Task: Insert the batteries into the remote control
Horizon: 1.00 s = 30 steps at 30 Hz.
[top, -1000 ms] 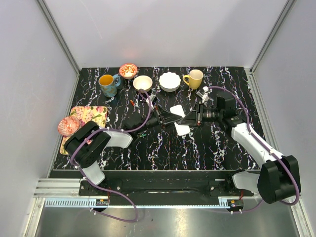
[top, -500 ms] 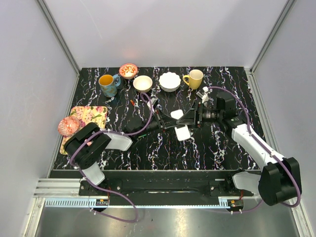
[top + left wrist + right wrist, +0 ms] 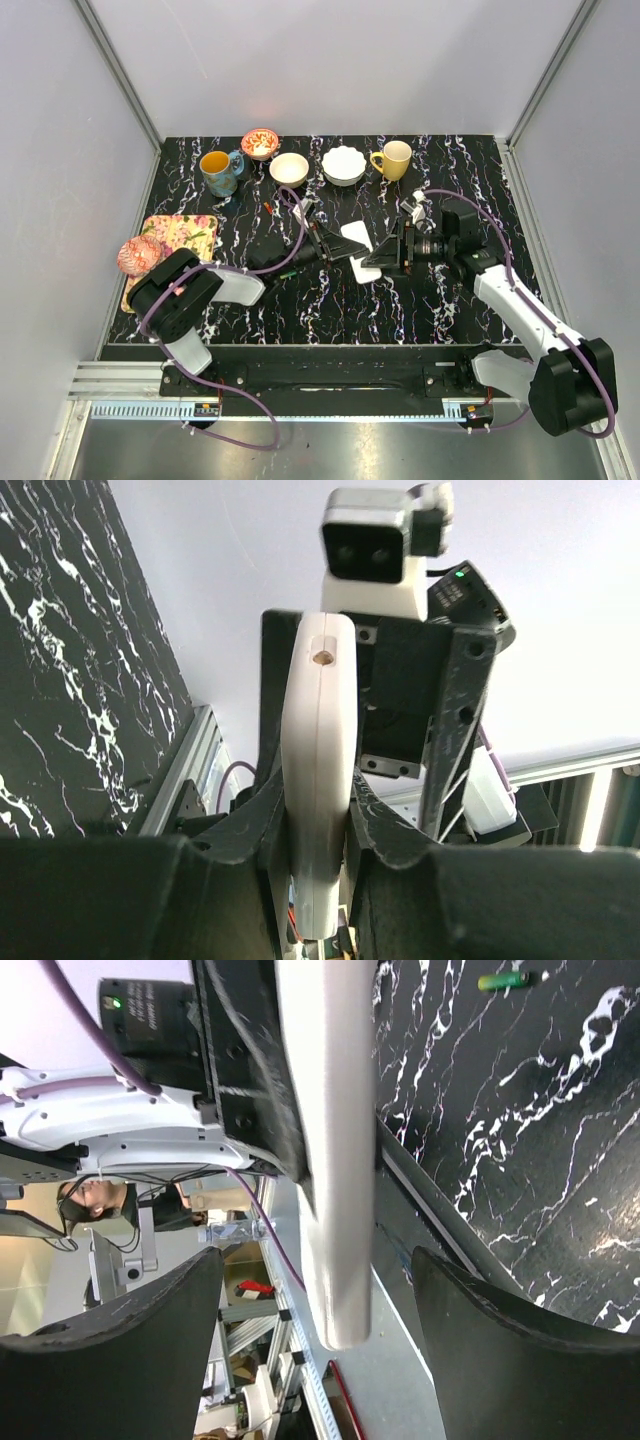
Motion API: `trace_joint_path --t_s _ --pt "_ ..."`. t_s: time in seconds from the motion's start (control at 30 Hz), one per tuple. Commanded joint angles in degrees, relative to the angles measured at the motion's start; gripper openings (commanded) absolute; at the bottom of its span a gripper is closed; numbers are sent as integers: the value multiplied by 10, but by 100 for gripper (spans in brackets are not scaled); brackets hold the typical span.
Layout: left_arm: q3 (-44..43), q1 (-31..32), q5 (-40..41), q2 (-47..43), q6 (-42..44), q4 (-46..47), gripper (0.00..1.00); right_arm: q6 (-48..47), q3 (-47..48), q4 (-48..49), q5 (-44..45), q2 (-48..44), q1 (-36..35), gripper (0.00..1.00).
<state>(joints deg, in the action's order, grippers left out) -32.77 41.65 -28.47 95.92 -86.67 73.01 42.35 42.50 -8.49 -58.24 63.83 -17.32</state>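
The left gripper (image 3: 318,825) clamps the remote control (image 3: 318,730) edge-on, likely steadying it for loading; the right gripper (image 3: 318,1300) stands released, a finger clear on each side.

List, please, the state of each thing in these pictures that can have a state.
remote control, held above the table, narrow side toward the left wrist camera.
left claw, shut on the remote control.
right claw, open, one finger at each side of the remote control.
green battery, lying on the table, not loaded.
blue mug, upright.
yellow mug, upright.
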Motion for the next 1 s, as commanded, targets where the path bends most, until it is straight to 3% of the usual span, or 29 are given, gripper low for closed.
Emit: trace_joint_path --t_s 0.0,0.2,0.53,0.9,0.97 --pt "-40 -4 10 -33 27 117 0 -4 -15 0 -25 -20 -3 81" --pt "-59 -4 10 -28 27 106 0 6 -26 22 -29 -11 -11 74" --pt "-65 -4 6 -30 17 108 0 58 -51 109 -30 -3 -12 54" --pt "-69 -2 8 -29 12 110 0 96 -59 157 -30 9 -19 19" --pt "-70 1 9 -28 12 109 0 101 -57 164 -24 10 -22 7"
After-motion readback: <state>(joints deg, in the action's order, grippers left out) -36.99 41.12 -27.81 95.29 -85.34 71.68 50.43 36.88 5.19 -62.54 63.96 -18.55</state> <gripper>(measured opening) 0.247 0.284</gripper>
